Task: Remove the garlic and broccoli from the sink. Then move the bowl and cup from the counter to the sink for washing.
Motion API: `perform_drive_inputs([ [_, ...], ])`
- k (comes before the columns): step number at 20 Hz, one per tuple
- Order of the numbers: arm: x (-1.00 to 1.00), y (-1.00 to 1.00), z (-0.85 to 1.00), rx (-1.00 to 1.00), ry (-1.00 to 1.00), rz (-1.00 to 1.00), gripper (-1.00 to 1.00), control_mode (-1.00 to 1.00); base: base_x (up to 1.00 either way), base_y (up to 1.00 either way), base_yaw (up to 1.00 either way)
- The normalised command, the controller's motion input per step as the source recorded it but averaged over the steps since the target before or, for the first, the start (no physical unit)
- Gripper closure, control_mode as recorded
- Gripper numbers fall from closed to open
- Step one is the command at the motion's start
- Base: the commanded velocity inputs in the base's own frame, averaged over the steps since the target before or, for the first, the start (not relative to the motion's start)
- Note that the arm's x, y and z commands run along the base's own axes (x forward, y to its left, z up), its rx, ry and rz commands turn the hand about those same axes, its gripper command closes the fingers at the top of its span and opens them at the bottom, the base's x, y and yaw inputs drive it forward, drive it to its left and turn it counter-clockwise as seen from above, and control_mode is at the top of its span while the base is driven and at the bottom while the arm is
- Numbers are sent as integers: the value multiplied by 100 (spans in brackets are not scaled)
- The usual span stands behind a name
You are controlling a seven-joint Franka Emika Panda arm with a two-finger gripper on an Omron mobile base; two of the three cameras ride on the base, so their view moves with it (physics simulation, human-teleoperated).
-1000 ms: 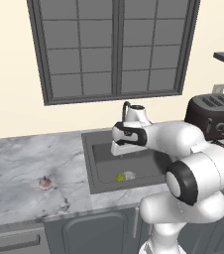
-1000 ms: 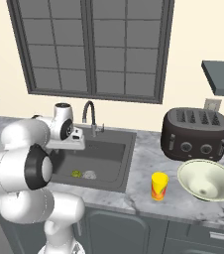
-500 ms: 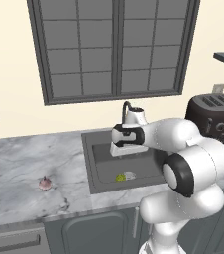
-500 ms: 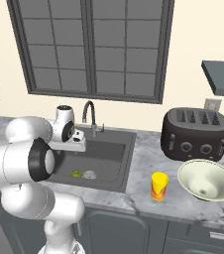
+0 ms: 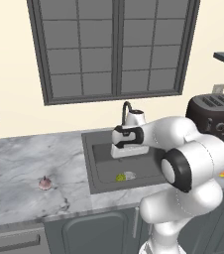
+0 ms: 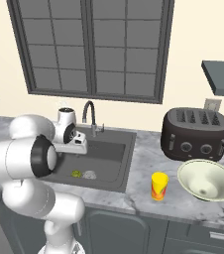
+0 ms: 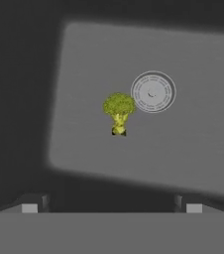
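Observation:
The broccoli (image 7: 119, 111), a small yellow-green floret, lies on the floor of the dark sink (image 5: 91, 149) beside the round drain disc (image 7: 153, 92); it also shows as a green speck (image 5: 120, 177) (image 6: 76, 173). My gripper (image 7: 111, 204) hangs open above the basin, looking straight down, the broccoli centred between its jaws but well below them. The hand (image 5: 128, 146) (image 6: 75, 145) hovers over the front left of the sink. The pinkish garlic (image 5: 44, 183) sits on the counter (image 5: 20, 163) left of the sink. The yellow cup (image 6: 159, 186) and the pale bowl (image 6: 205, 179) stand on the counter to the right.
A dark gooseneck tap (image 6: 89, 114) rises behind the sink. A black toaster (image 6: 196, 134) stands at the back right, behind the bowl. A window fills the wall above the sink.
The hand has sunk a little over the sink and the arm has shifted slightly. The jaws have stayed open and the broccoli has not moved.

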Motion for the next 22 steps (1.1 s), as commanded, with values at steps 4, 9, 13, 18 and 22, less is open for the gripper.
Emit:
perform_drive_inputs([
  [4,4,-1,-15,0,1,-1,-100,-100,0,0,0],
  [9,7,-1,-16,0,0,-1,-100,-100,0,0,0],
  [13,9,0,-17,-4,0,-5,-100,-100,0,0,0],
  [18,5,0,-13,-5,0,-8,-100,-100,0,0,0],
  [22,2,0,-13,-2,1,-8,-100,-100,0,0,0],
])
